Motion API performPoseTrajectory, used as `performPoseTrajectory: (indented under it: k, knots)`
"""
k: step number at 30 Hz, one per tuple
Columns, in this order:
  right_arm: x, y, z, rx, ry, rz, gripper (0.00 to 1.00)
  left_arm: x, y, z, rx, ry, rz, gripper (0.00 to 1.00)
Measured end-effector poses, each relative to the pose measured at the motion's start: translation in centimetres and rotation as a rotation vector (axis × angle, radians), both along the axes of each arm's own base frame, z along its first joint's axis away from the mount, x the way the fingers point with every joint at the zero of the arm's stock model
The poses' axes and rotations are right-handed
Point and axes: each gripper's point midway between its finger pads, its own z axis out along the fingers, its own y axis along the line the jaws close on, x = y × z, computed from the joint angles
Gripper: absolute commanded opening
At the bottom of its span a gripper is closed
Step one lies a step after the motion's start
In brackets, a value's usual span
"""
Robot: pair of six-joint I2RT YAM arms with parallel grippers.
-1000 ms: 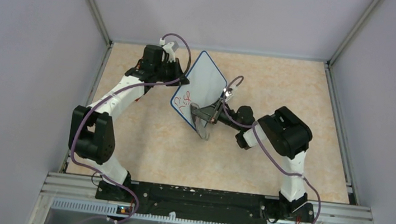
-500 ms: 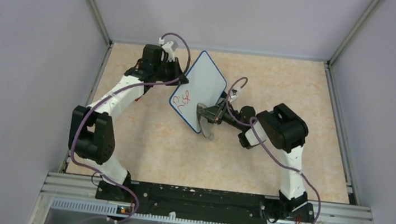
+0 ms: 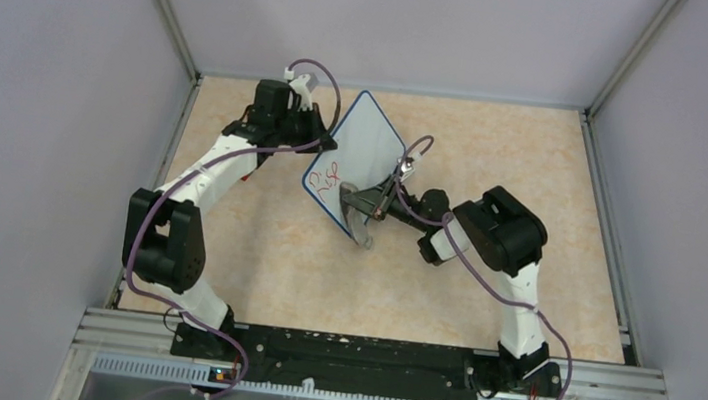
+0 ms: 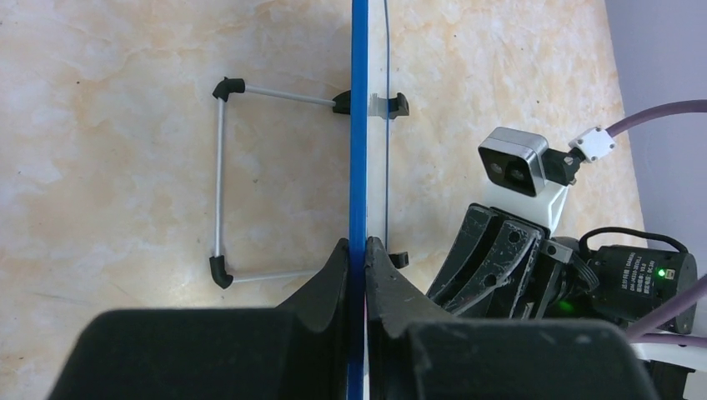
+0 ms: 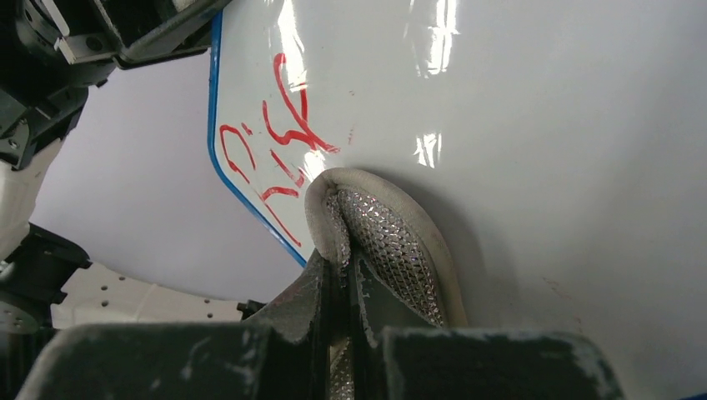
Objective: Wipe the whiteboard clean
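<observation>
Wiping whiteboard (image 5: 542, 125) using cloth (image 5: 400, 242) pinched by right pincer (image 5: 346, 279), left pincer (image 4: 358, 258) clamping its edge; mostly clean, red writing (image 5: 283, 133) to clear.

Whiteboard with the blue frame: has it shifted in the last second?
No. The small white board with a blue frame keeps its distance from the beige table's back rail, clamped by the left tool.

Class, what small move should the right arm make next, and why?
Probably slide the cloth in the right pincer across the whiteboard onto the red writing: it lies unwiped just beside the cloth, and the left pincer clamps the board's edge.
</observation>
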Motion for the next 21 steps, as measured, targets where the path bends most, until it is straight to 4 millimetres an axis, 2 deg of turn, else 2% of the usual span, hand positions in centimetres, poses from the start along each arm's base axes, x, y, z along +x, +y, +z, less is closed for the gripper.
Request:
performPoseTrajectory:
  k: [3, 7, 10, 16, 21]
  knots:
    - [0.5, -1.0, -0.6, 0.007, 0.029, -0.021, 0.0, -0.1, -0.3, 0.0, -0.003, 0.001, -0.003, 0.0]
    - [1.5, -3.3, -3.0, -0.015, 0.114, -0.078, 0.0, -0.1, -0.3, 0.1, -0.004, 0.001, -0.002, 0.0]
    - [1.9, -4.2, -3.9, -0.03, 0.154, -0.108, 0.0, -0.1, -0.4, 0.1, -0.005, -0.001, -0.004, 0.0]
    - [1.8, -3.8, -3.7, -0.028, 0.147, -0.099, 0.0, -0.1, -0.4, 0.1, -0.005, -0.004, -0.005, 0.0]
    - [1.6, -1.5, -1.5, -0.001, 0.071, -0.022, 0.0, 0.3, 0.0, 0.2, -0.001, -0.013, 0.009, 0.0]
